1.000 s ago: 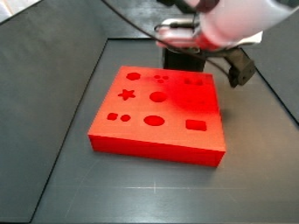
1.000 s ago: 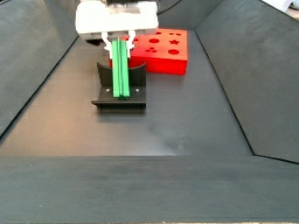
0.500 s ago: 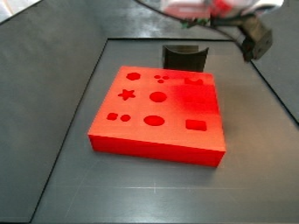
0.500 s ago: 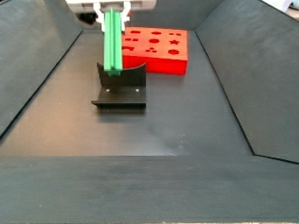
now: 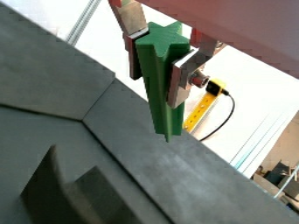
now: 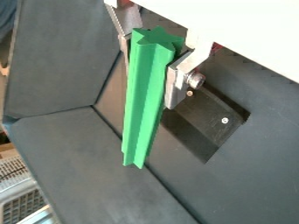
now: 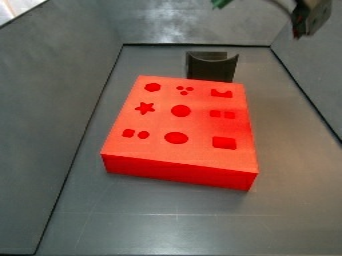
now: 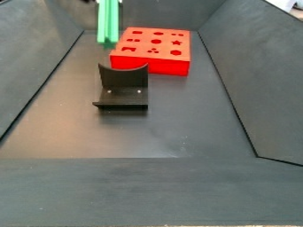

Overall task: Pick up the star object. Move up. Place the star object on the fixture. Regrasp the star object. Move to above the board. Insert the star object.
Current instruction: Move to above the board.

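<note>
- The gripper (image 5: 156,54) is clamped on the star object (image 5: 160,83), its silver plates pressed to two sides of the green peg near its upper end in both wrist views; the rest of the peg hangs free below the fingers (image 6: 177,80)
- In a side view only the lower part of the star object (image 8: 108,23) shows, at about 11 o'clock in the picture, the gripper itself being cut off above; it hangs clear of everything, above and a little behind the fixture (image 8: 122,87)
- Judged from this, the end-on hold suits lowering it tip first into the star hole (image 7: 146,107), so the stage in hand looks like the carry toward the board (image 7: 181,130)
- The fixture stands empty just beside the board's near edge, its hollow (image 7: 211,66) bare; the board lies flat on the dark floor (image 8: 178,124), at about 1 o'clock from the fixture in that side view
- No brand, label or writing can be read anywhere
</note>
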{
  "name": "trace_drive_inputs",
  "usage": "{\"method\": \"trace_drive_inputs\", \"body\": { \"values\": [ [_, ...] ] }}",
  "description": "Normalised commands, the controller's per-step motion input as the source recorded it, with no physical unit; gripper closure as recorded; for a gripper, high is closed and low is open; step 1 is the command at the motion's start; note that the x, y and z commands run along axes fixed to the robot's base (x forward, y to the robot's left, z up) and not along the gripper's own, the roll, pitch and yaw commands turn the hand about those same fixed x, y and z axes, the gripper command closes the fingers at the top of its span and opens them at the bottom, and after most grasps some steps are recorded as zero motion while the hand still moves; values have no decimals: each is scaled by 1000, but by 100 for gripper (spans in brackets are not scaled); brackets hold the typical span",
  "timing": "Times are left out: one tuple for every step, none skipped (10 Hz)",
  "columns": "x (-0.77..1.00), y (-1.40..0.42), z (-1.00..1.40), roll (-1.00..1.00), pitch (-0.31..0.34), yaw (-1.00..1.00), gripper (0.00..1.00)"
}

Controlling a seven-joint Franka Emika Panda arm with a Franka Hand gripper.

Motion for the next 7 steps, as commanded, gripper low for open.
{"method": "trace_drive_inputs", "body": {
  "values": [
    [20,-14,1000,-38,98,51,100],
    [21,-15,841,-39,101,59,100],
    [17,-17,606,-35,111,67,100],
    [21,-19,434,-38,113,75,100],
    [21,-17,263,-39,118,81,100],
    [-797,-1000,322,-1000,-15,-69,100],
    [-810,-1000,323,-1000,-30,-68,100]
  ]
}}
